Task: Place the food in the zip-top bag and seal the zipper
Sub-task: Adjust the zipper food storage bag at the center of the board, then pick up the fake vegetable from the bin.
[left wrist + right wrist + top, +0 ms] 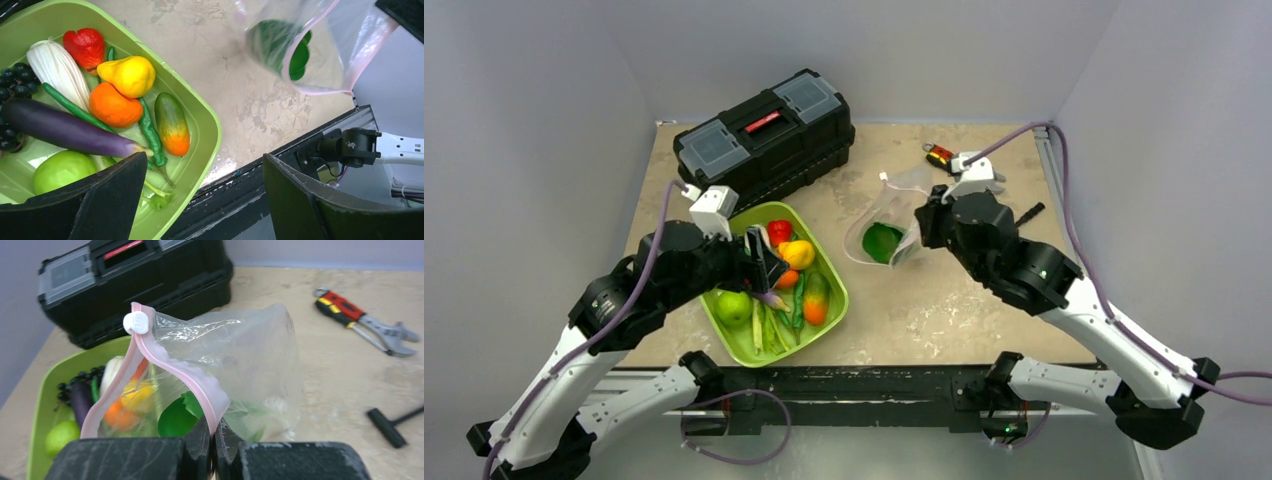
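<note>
The clear zip-top bag hangs open in the air with a green leafy food piece inside it. My right gripper is shut on the bag's pink zipper strip and holds the mouth up; the white slider sits at the strip's far end. My left gripper is open and empty, hovering over the lime-green tray. The tray holds a purple eggplant, white radish, orange, yellow pear, green apple, grapes and green beans.
A black toolbox stands at the back left behind the tray. A red-handled wrench and a black T-shaped tool lie on the table to the right of the bag. The table's front edge runs just below the tray.
</note>
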`<state>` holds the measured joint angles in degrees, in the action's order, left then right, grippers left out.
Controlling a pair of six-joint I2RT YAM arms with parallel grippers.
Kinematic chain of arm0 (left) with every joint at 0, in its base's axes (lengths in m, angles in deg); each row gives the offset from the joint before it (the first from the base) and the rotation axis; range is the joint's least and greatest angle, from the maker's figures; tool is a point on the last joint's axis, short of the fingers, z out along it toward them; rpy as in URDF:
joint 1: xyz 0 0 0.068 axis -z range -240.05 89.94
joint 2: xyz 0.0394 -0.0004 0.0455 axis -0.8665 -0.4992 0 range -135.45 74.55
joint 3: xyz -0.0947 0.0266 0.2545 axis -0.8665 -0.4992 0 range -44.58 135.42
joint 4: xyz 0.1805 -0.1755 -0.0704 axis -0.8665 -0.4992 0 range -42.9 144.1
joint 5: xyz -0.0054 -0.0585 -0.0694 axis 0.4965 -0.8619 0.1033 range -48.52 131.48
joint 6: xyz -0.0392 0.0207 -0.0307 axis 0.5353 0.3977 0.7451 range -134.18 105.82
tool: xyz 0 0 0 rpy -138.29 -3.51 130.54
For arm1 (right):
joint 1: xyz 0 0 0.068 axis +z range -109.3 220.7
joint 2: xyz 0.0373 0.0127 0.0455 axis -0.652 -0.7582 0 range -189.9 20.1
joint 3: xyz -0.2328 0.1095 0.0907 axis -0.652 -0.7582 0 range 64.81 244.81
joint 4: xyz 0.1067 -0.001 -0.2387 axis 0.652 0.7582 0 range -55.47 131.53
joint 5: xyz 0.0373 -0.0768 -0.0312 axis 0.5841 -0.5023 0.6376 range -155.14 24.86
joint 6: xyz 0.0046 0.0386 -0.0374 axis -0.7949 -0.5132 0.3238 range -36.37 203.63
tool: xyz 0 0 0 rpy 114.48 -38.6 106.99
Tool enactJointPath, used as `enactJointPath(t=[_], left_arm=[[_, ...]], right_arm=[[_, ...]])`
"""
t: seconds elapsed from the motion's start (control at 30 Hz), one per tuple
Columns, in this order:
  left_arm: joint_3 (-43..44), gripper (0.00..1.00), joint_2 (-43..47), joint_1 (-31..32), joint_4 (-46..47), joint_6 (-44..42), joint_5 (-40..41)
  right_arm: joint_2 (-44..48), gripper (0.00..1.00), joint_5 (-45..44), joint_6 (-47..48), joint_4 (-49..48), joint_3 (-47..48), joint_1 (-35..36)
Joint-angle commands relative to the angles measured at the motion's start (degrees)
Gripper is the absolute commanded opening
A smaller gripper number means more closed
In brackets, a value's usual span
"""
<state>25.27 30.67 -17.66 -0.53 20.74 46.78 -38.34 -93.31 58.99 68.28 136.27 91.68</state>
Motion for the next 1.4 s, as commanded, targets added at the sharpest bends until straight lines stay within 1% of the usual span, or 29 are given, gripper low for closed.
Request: enactJointPath(t=[0.0, 0.07, 0.17, 0.33, 0.37, 0.5, 0.6, 0.67, 0.77, 0.8, 0.9, 0.97, 1.03, 1.13, 1.17, 1.3, 1.37], left_arm=[[-1.67, 0.85, 3.18, -0.12, -0.69, 0.44, 2.25], [-2.94, 0.85, 3.71, -0.12, -1.07, 0.94, 2.64], [-6.64, 0.85, 4.23, -0.07, -0.50, 2.41, 2.70], [-15.62, 0.85, 4.51, -0.11, 1.00, 7.19, 2.26], [-17.19, 0.85, 4.83, -0.11, 1.20, 8.25, 2.10], [-21.53, 0.85, 7.27, -0.11, 0.48, 11.94, 2.13], [-21.95, 0.85, 8.80, -0.12, -1.46, 13.24, 3.80], [-22.00, 0.85, 9.23, -0.11, -1.33, 13.47, 4.18], [-22.94, 0.85, 8.24, -0.09, 2.66, 12.00, 1.07], [-22.88, 0.85, 6.97, -0.11, 3.59, 11.49, 0.44], [-20.94, 0.85, 3.22, -0.11, 3.87, 8.89, 0.10], [-19.41, 0.85, 0.65, -0.12, 3.06, 5.94, 1.58], [-19.53, 0.86, -2.15, -0.15, 2.71, 4.12, 5.33], [-18.52, 0.87, -6.91, -1.49, -1.10, 5.06, 11.60], [-18.30, 0.89, -7.56, -2.10, -2.00, 6.41, 13.54], [-19.14, 0.92, -7.11, -7.65, -0.02, 12.72, 10.86], [-19.45, 0.91, -7.40, -9.83, 1.44, 15.38, 9.23]], right_arm=[[4.31, 0.00, -10.57, 5.11, 5.16, 2.78, -0.27], [4.88, 0.00, -9.02, 7.75, 5.36, 2.57, -0.27], [3.51, 0.00, -4.33, 9.97, 2.65, -0.07, -0.27], [-1.85, 0.00, 14.89, 9.57, -8.65, -8.59, -0.21], [-3.15, 0.00, 17.42, 9.29, -11.14, -10.33, -0.18], [-5.30, 0.00, 23.40, 9.13, -17.76, -15.82, -0.20], [-5.27, 0.00, 26.56, 9.25, -21.02, -18.70, -0.18], [-4.51, 0.00, 27.87, 9.47, -23.06, -20.08, -0.18], [-3.47, 0.00, 27.98, 9.66, -24.66, -21.06, -0.18], [-3.14, 0.00, 29.22, 9.59, -24.92, -21.22, -0.18], [-1.36, 0.00, 28.35, 9.94, -24.52, -21.29, -0.18], [0.38, 0.00, 28.25, 10.06, -24.52, -21.51, -0.18], [2.26, 0.00, 27.81, 10.12, -25.21, -22.02, -0.18], [4.50, 0.00, 26.33, 10.65, -26.50, -22.86, -0.18], [4.96, 0.00, 26.12, 10.71, -26.80, -23.06, -0.18], [5.99, 0.00, 26.02, 10.92, -27.63, -24.19, -0.19], [6.49, 0.00, 25.76, 10.99, -28.31, -25.12, -0.18]])
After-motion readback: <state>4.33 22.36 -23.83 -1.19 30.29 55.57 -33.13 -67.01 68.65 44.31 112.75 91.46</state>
